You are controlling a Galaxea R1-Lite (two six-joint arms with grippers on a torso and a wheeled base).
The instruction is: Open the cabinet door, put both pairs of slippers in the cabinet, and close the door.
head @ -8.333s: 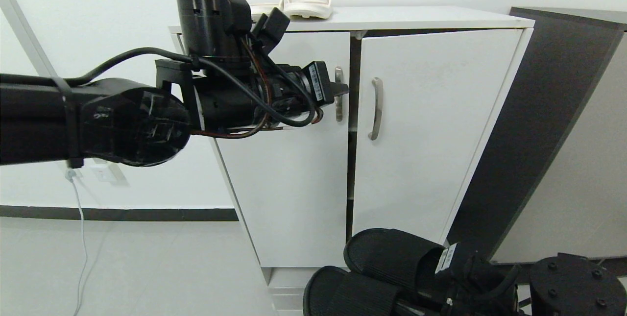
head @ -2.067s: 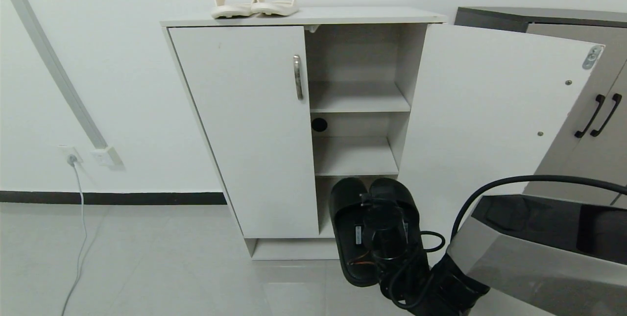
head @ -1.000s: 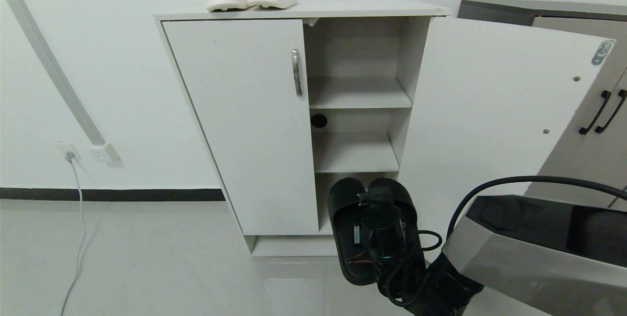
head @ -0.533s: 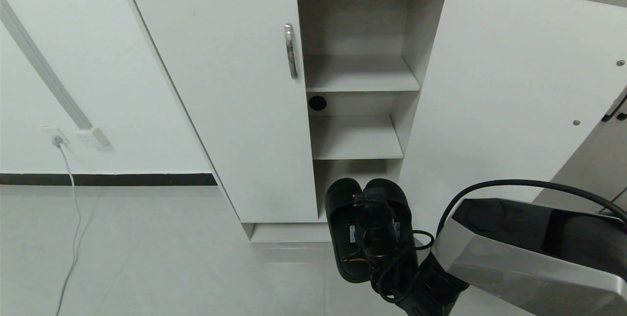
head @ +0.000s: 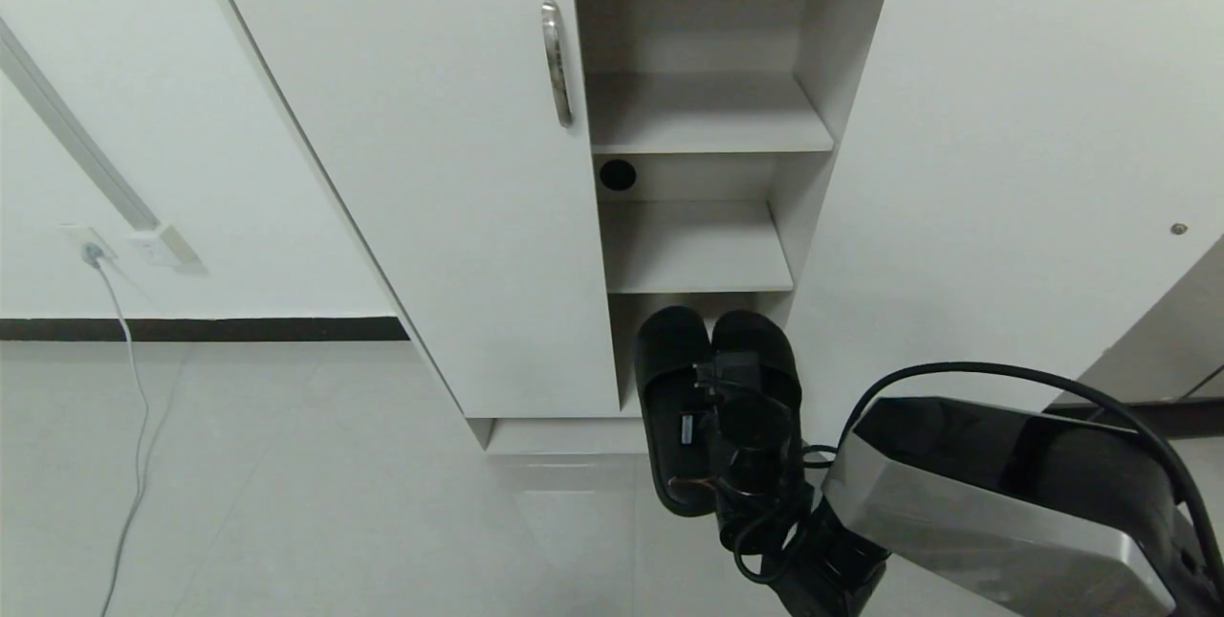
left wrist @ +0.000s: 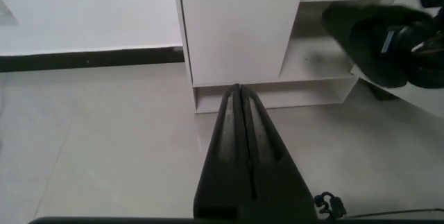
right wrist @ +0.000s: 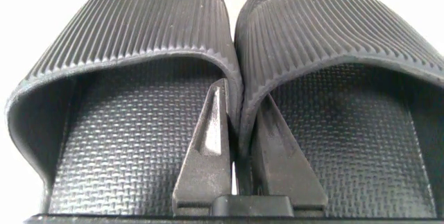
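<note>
Low at five o'clock of the head view, right gripper (right wrist: 238, 113): fingers were drawn nearly together, one inside each of the black slippers (head: 672, 359), pinching their two touching inner strap edges.
Black slippers: hung side by side off the floor, toes toward twelve o'clock at the mouth of the bottom compartment (head: 669, 303); whether they had passed its front edge could not be told.
Step in hand: judged to be sliding this pair in.
Doing it well: keep the pair level and push straight to twelve o'clock, under the lower shelf (head: 698, 249). Steer between the shut left door (head: 430, 167) at nine o'clock and the open right door (head: 1004, 167) at three. Seat the soles before letting go.
Left gripper (left wrist: 240, 92): fingers were pressed together on nothing, low over the floor, well apart from the slippers.
</note>
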